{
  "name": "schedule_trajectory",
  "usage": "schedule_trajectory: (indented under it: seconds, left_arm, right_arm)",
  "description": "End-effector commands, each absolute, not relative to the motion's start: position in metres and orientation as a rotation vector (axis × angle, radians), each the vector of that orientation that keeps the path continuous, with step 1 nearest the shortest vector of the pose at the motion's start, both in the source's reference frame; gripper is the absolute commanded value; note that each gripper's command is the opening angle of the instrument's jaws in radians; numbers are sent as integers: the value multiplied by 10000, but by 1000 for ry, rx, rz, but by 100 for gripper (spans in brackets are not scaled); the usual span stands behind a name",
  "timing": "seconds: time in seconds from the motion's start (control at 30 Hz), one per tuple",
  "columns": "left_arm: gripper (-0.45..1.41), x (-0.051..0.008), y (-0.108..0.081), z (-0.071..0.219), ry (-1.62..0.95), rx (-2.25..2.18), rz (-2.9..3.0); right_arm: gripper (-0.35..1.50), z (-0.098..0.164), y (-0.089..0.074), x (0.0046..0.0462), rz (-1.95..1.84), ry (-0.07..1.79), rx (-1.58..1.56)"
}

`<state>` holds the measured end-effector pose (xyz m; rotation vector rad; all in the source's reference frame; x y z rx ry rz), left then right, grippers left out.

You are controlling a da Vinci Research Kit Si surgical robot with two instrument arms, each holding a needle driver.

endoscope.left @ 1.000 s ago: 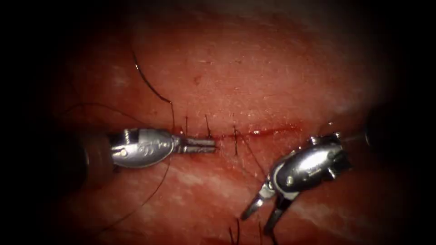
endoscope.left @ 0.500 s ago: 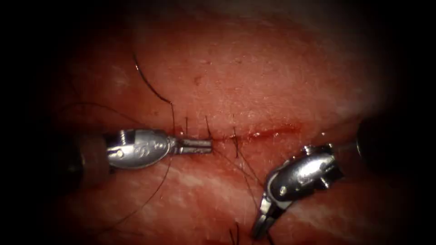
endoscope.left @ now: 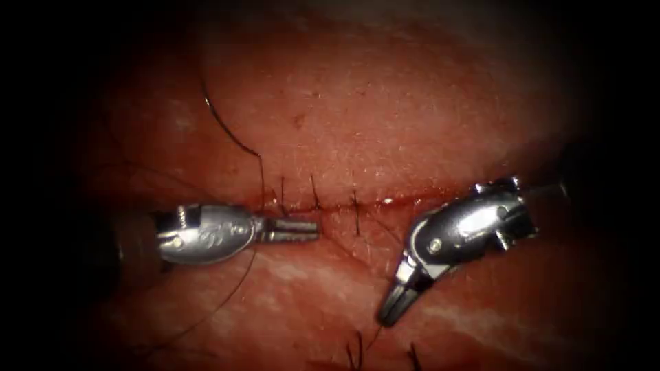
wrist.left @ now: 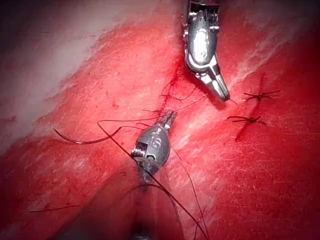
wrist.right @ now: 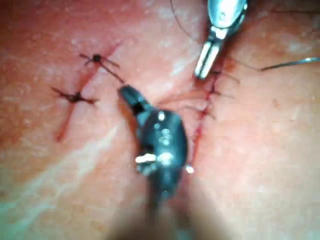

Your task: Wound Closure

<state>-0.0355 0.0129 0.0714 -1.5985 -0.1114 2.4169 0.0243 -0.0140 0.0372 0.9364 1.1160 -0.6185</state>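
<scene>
Needle [endoscope.left: 223, 127] lies loose on the tissue [endoscope.left: 426, 103], not in it, above the cut [endoscope.left: 412, 199] twd its left end; neither tool has it. Three stitches [endoscope.left: 313, 196] cross the cut. Thread [endoscope.left: 234, 292] trails from the needle down past my L tool [endoscope.left: 295, 229], whose jaws are clenched just below the stitches; can't tell if thread is betw them. My R tool [endoscope.left: 397, 308], jaws apart 1 s ago, is now clamped, seemingly on a thread strand, below the cut at right. Step, I'd judge: thread handling w/ needle parked. Next move needs steady tension w/o tearing the stitches.
</scene>
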Motion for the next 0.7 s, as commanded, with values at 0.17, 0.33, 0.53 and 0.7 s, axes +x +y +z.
schedule_trajectory:
  seconds: [0.17,0.33,0.53,0.7]
  left_arm:
    - [-45,-365,106,709,-113,-1604,2421]
    - [-45,-363,78,693,-121,-1608,2422]
    - [-45,-349,32,673,-147,-1606,2428]
    - [-45,-342,3,653,-155,-1611,2430]
  right_arm:
    - [-35,371,-132,246,-484,1139,933]
    - [-35,373,-118,247,-417,1145,926]
    - [-35,381,-100,252,-345,1129,902]
    - [-35,390,-89,260,-296,1116,878]
